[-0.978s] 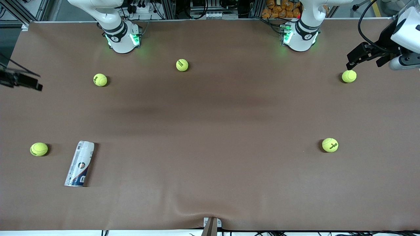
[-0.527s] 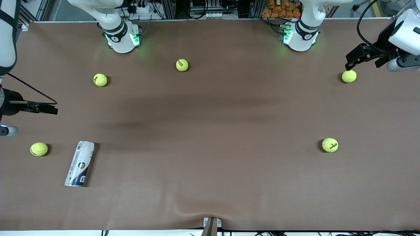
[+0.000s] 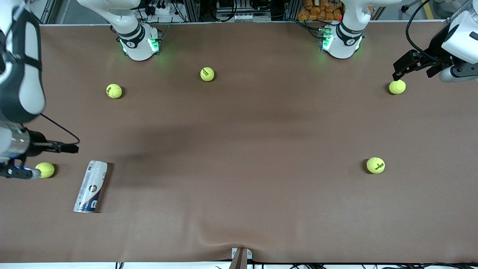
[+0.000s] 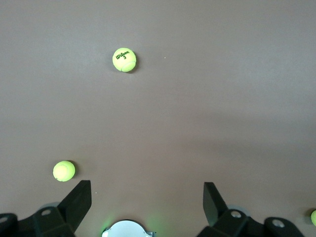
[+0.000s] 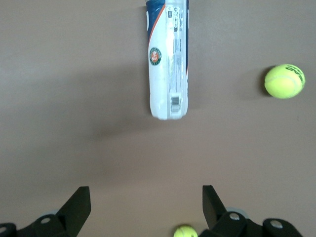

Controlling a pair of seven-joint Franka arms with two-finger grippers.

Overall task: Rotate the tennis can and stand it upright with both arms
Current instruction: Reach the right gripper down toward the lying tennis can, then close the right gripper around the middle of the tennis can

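Note:
The tennis can (image 3: 90,186) lies on its side on the brown table, toward the right arm's end and near the front camera. It is white-silver with navy and red marks. In the right wrist view the can (image 5: 168,59) lies ahead of the fingers, well apart from them. My right gripper (image 3: 69,148) hangs open and empty in the air over the table beside the can; its fingers (image 5: 79,202) stand wide apart. My left gripper (image 3: 400,71) is open and empty, up over the left arm's end of the table, and waits; the left wrist view shows its fingers (image 4: 79,200) spread.
Several yellow tennis balls lie about: one (image 3: 44,170) beside the can, one (image 3: 114,90) and one (image 3: 207,74) near the right arm's base (image 3: 140,45), one (image 3: 397,87) under the left gripper, one (image 3: 375,165) nearer the front camera. The left arm's base (image 4: 126,229) glows green.
My right arm has swung toward the front camera, bringing its gripper from well away to beside the can. The left gripper shifted only slightly. The can has not moved.

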